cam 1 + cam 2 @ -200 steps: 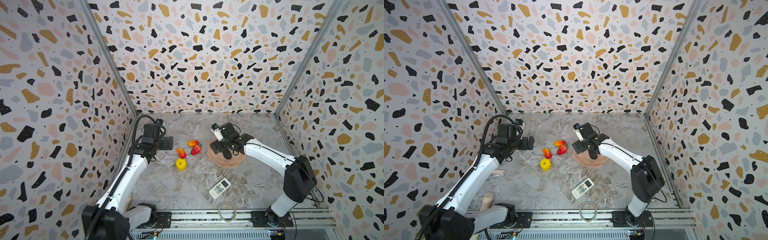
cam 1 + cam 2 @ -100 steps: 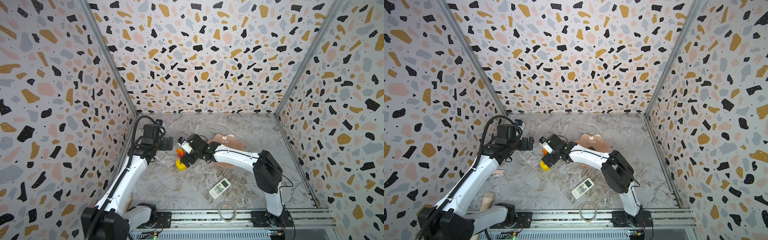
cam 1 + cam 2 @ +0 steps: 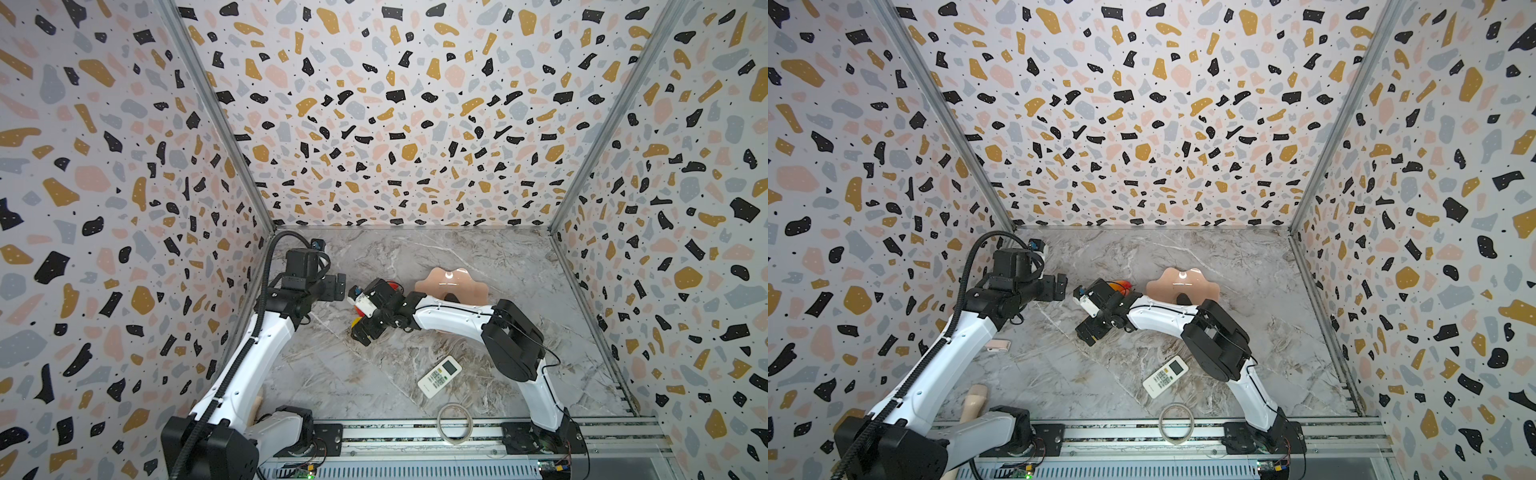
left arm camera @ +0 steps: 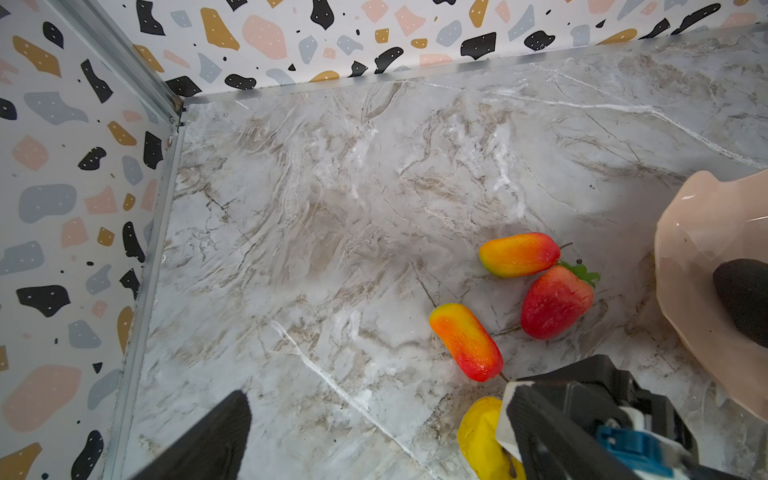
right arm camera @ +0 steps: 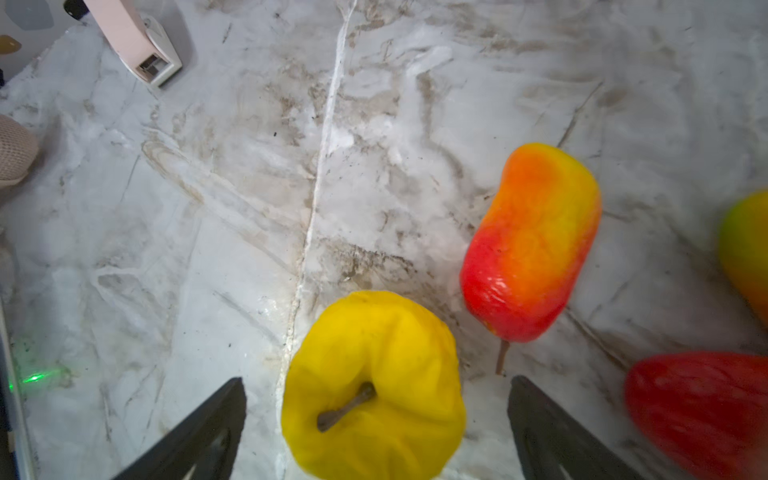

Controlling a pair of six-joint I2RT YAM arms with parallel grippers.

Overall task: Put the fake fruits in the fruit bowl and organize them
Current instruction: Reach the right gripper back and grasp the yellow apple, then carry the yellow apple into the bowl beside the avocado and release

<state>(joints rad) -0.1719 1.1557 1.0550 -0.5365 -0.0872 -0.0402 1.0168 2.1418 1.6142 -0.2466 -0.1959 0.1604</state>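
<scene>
The yellow fruit lies stem up on the marble, between the fingers of my open right gripper, which touch nothing. This gripper has reached across to left of centre. Beside it lie a red-orange-yellow oblong fruit, a second one and the strawberry. The pale-pink fruit bowl stands just right of them with the dark avocado inside. My left gripper hovers open and holds nothing, left of the fruits.
A white remote lies at the front centre and a clear ring on the front rail. A pink object and a beige one sit by the left arm. The enclosure's left wall is close.
My right gripper swung left from over the bowl to the loose fruits and now straddles the yellow one. The avocado is uncovered in the bowl. The left arm has stayed put.
</scene>
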